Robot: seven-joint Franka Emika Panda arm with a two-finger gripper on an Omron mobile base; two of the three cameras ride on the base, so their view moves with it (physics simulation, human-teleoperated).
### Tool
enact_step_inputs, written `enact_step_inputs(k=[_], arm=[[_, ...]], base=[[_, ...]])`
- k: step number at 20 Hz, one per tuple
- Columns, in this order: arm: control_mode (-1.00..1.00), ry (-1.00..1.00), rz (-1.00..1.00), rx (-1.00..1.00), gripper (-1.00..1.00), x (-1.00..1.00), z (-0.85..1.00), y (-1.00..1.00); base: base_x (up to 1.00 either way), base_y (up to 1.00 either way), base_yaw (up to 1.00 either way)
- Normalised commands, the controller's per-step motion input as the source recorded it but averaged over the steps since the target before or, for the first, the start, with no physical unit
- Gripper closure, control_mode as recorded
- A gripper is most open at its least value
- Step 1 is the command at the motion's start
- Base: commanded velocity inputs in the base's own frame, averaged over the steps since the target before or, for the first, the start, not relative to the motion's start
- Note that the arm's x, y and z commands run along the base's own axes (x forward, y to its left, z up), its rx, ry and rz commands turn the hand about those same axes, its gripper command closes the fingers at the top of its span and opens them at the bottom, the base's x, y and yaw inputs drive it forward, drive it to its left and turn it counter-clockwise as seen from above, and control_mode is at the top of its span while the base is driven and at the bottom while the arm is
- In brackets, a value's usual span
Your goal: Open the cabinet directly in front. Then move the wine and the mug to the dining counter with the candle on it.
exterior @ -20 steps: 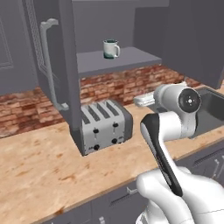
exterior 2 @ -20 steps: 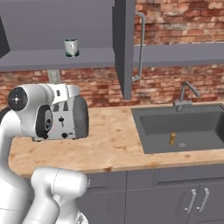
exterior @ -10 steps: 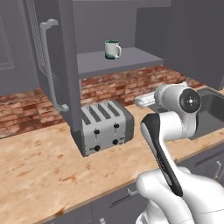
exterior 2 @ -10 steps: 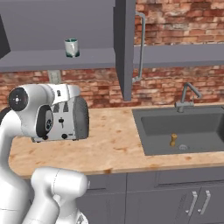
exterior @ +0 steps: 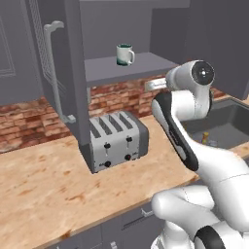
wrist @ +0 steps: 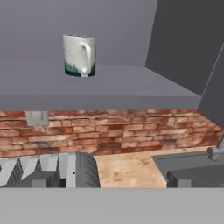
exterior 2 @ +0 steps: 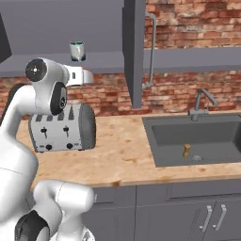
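Left base view: the cabinet stands open, and the mug sits upright on its shelf about midway back, handle toward the right. A toaster stands on the table below.

Right base view: the mug is upright above the arm.

Hand view: the mug's handle seems to face the camera; the tool hangs spread wide, empty.

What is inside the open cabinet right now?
On the cabinet shelf stands the mug, upright and alone. No wine bottle shows there. The shelf's far ends show too, and nothing stands there.
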Motion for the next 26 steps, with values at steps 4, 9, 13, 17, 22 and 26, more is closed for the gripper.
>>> enact_step_inputs(k=[4,9,13,17,22,26], arm=[[-1.0,0.07,0.05,0.09,-1.0,0.13,0.59,-0.01],[-1.0,-0.01,0.05,0.07,-1.0,-0.02,0.11,0.0],[-1.0,-0.08,0.0,0.0,-1.0,0.0,0.0,0.25],[-1.0,-0.21,0.0,0.0,-1.0,0.0,0.0,0.42],[-1.0,-0.13,0.0,0.0,-1.0,0.0,0.0,0.19],[-1.0,0.0,0.0,0.0,-1.0,0.08,0.0,0.0]], base=[[0.0,0.0,0.0],[0.0,0.0,0.0],[0.0,0.0,0.0],[0.0,0.0,0.0],[0.0,0.0,0.0],[0.0,0.0,0.0]])
